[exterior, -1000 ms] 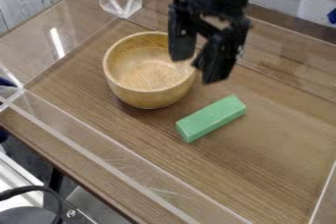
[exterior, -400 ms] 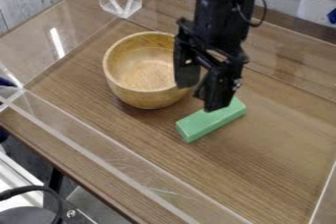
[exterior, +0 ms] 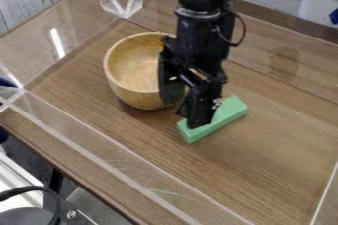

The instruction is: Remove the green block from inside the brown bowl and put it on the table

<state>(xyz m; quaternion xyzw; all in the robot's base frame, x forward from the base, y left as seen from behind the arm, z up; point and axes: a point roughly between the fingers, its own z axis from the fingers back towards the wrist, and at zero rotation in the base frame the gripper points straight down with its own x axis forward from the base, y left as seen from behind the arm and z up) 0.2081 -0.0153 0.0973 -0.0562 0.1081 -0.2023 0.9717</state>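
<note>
- Green block point(exterior: 224, 116): I see it lying flat on the tabletop point(exterior: 119, 150), right of centre in the frame, outside the brown bowl point(exterior: 138, 71) and just beside its lower-right rim.
- Long axis: runs from lower left to upper right.
- Claw point(exterior: 189, 99): I have it pointing steeply down with jaws spread wide, gripping nothing; it hides the block's middle.
- Whether a finger touches the block, I cannot tell.
- Judgement: the block does not yet lie where the task wants it.
</note>
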